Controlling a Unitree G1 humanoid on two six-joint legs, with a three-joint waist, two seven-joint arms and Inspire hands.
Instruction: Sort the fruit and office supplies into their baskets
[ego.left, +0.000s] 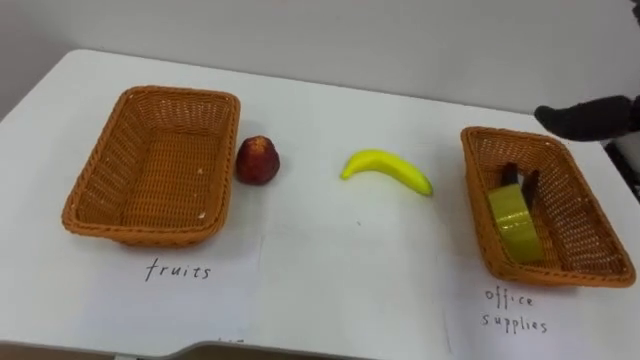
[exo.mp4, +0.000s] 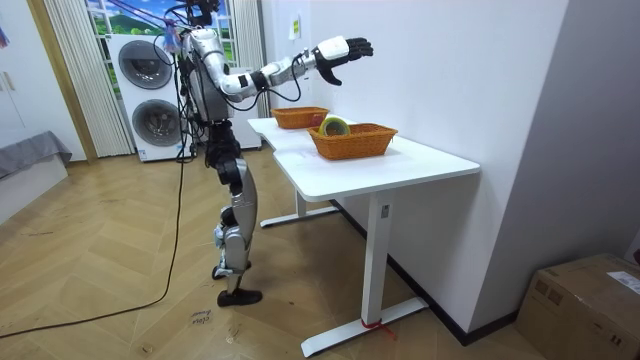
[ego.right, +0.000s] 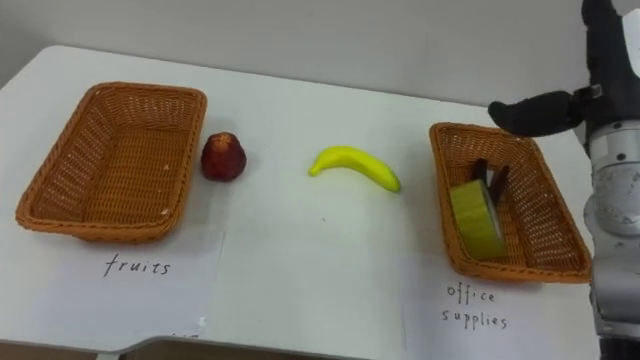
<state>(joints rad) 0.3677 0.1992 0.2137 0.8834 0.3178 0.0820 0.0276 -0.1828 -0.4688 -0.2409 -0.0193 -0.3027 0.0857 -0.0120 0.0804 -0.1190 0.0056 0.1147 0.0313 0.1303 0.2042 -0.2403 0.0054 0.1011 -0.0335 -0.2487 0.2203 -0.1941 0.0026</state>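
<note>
Two fruits lie on your bench (ego.left: 320, 260): an apple (ego.left: 257, 160) just beside the left basket (ego.left: 100, 170), handwritten "fruits", and a banana (ego.left: 387, 170) between the baskets. Your right hand (ego.left: 590, 118) hovers over the right basket (ego.left: 580, 215), fingers spread, empty. That basket, marked "office supplies", holds a yellow tape roll (ego.left: 515, 222).
</note>
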